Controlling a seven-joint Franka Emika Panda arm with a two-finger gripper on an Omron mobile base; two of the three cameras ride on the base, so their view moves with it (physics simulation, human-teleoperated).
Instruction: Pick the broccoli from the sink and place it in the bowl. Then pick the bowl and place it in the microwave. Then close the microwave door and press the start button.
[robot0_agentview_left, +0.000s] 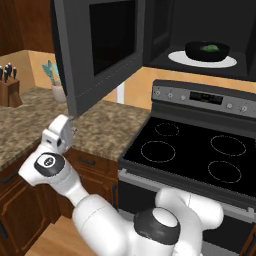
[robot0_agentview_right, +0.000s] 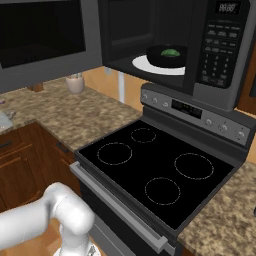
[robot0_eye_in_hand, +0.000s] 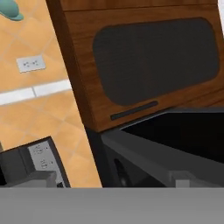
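Note:
The microwave (robot0_agentview_right: 220, 50) hangs above the stove with its door (robot0_agentview_left: 100, 50) swung wide open to the left. Inside, the black bowl (robot0_agentview_left: 207, 51) sits on the white turntable plate (robot0_agentview_left: 230, 62) with the green broccoli (robot0_agentview_left: 210, 48) in it. The bowl (robot0_agentview_right: 167, 56) and broccoli (robot0_agentview_right: 170, 52) also show in the right base view. My gripper (robot0_agentview_left: 70, 124) is just under the door's lower outer corner, over the counter, open and holding nothing. The hand view looks up at the door's grey edge (robot0_eye_in_hand: 144, 153). The sink is out of view.
A black glass-top stove (robot0_agentview_left: 190, 150) lies below the microwave. The granite counter (robot0_agentview_left: 30, 125) to its left carries a knife block (robot0_agentview_left: 9, 85) and a potted plant (robot0_agentview_left: 56, 82). A wooden wall cabinet (robot0_eye_in_hand: 144, 65) hangs behind the door.

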